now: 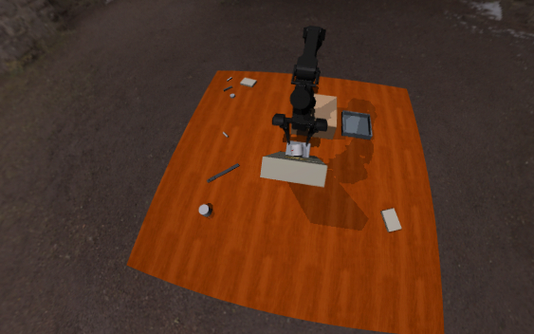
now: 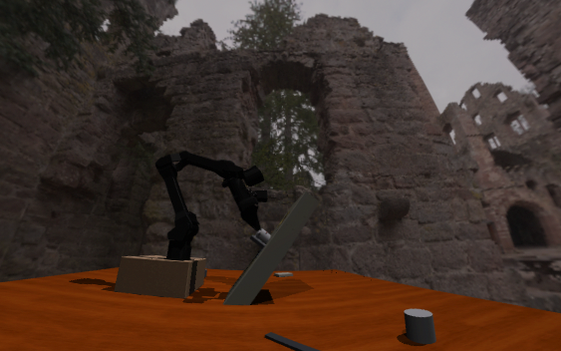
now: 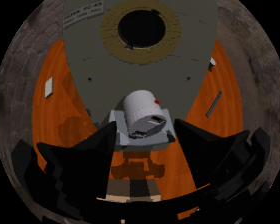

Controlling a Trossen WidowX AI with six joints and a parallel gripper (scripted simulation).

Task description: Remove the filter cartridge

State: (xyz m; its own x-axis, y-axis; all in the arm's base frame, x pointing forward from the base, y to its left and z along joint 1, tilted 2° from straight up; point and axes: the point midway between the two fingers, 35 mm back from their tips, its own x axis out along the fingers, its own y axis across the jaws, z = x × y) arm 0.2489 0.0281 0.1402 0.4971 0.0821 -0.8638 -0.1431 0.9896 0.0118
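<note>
1. We see a bench (image 1: 255,247) with an orange, streaky wood-grain top. Its edges bow slightly in the top view.
2. A flat grey panel (image 2: 278,244) stands near the middle of the bench. It is a smooth slab tilted away from the arm, with its foot on the wood.
3. The wrist view shows a round dark hole in the panel's face, ringed by a dull brass-coloured collar (image 3: 111,30). The hole has nothing in it.
4. The filter (image 3: 144,117) is a short, pale, smooth cylinder with a small red mark. It is out of the hole and lies against the panel's face just below the collar, on a grey bracket-like part that we cannot make out clearly.
5. The tray (image 1: 357,114) is a shallow square with dark grey walls and a bluish floor. It sits beside the tan box (image 2: 153,274) that carries the arm, near the edge of the bench where the arm stands. It is well apart from the filter.
6. The black arm rises from the box, folds at the elbow and slopes down toward the panel, with the wrist pitched at the panel's face.
7. The gripper (image 2: 257,230) has its jaws spread, one finger on each side of the filter, and pinches nothing.
8. A stubby grey cylinder (image 1: 205,209), a thin dark bar (image 1: 223,173) and a pale flat card (image 1: 391,219) lie nearer the bench's other edges.
</note>
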